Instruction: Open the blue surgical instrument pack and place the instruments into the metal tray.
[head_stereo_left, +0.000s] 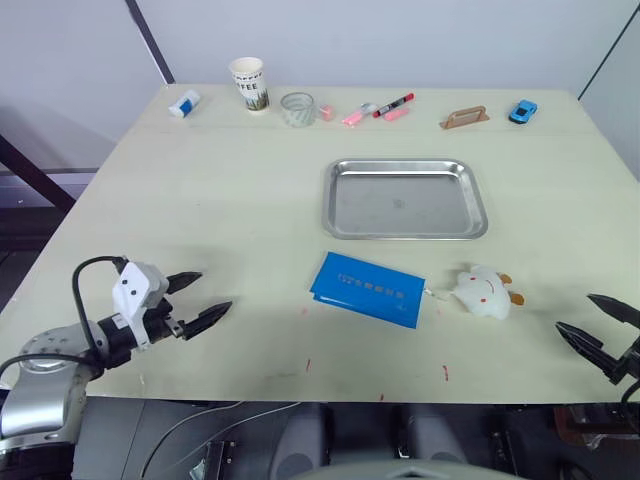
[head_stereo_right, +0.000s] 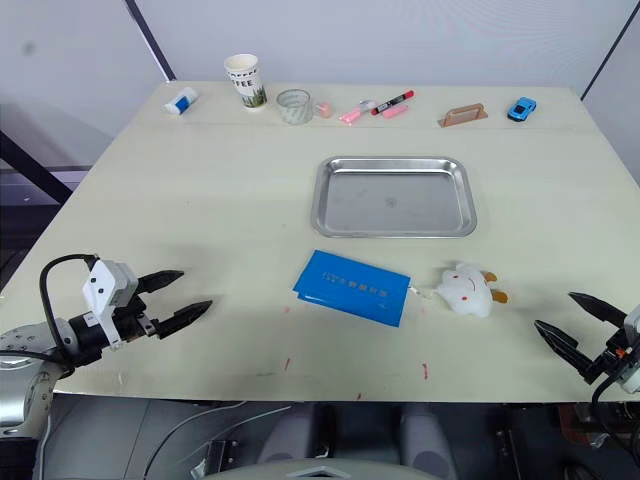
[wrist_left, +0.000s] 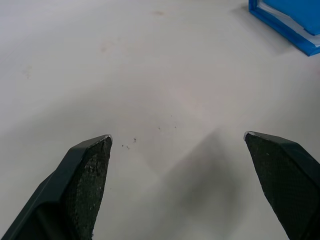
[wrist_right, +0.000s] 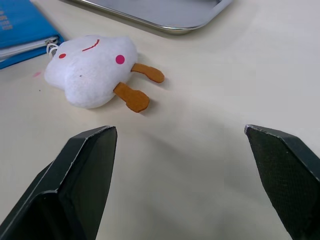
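The blue surgical instrument pack (head_stereo_left: 368, 289) lies closed and flat on the table, just in front of the metal tray (head_stereo_left: 405, 198), which holds nothing. The instruments are hidden. My left gripper (head_stereo_left: 207, 296) stands open over the table's front left, well to the left of the pack; a corner of the pack (wrist_left: 292, 22) appears in the left wrist view. My right gripper (head_stereo_left: 592, 320) is open at the front right edge, to the right of the pack. Nothing is between either gripper's fingers.
A white plush toy (head_stereo_left: 483, 291) lies right beside the pack's right end. Along the far edge stand a paper cup (head_stereo_left: 250, 84), a tape roll (head_stereo_left: 298, 108), pink and red markers (head_stereo_left: 385, 108), a small white-and-blue bottle (head_stereo_left: 184, 103), a tan block (head_stereo_left: 464, 118) and a blue toy car (head_stereo_left: 522, 110).
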